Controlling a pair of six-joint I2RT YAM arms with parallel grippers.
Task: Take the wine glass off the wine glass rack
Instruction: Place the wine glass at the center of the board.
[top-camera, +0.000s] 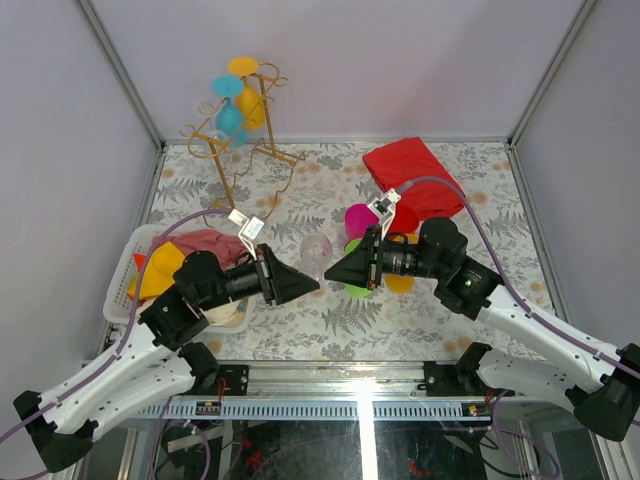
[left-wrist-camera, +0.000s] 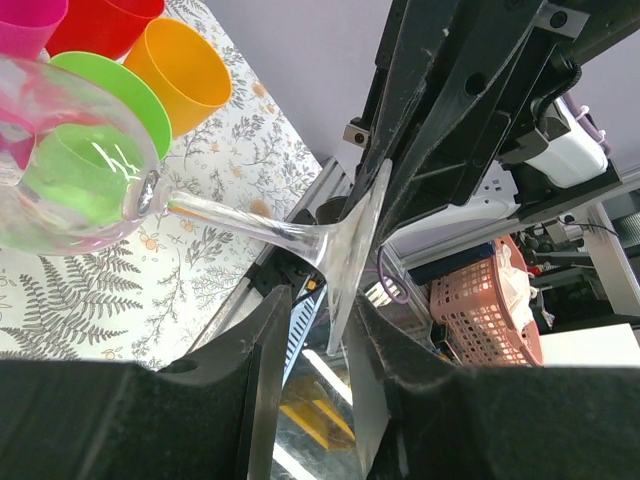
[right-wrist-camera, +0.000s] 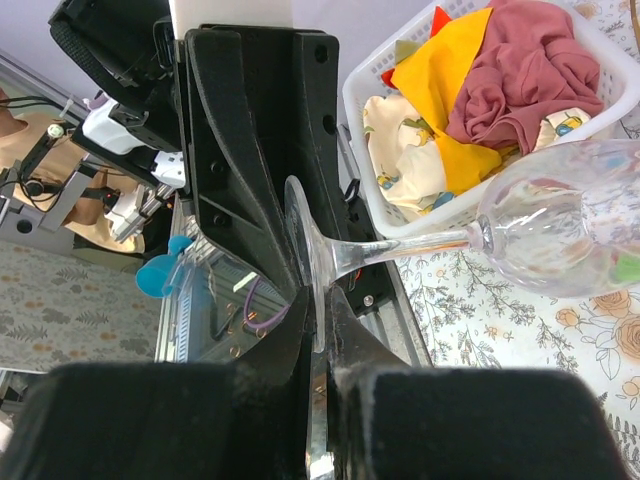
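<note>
A clear wine glass (top-camera: 316, 250) hangs sideways in the air between my two grippers, its bowl towards the back. My right gripper (top-camera: 332, 271) is shut on the rim of its foot (right-wrist-camera: 300, 240), and the bowl (right-wrist-camera: 560, 230) sticks out to the right in the right wrist view. My left gripper (top-camera: 310, 285) faces it. In the left wrist view (left-wrist-camera: 320, 300) its jaws stand apart around the same foot (left-wrist-camera: 350, 250), with a gap on the left side. The gold wire rack (top-camera: 245, 150) stands at the back left, with a yellow glass (top-camera: 248, 100) and a blue glass (top-camera: 230, 120) hanging on it.
A white basket (top-camera: 140, 235) of cloths sits at the left by my left arm, also in the right wrist view (right-wrist-camera: 352, 95). Pink, green, orange (left-wrist-camera: 180, 70) and red cups stand under my right arm (top-camera: 400, 225). A red cloth (top-camera: 410, 170) lies at the back right.
</note>
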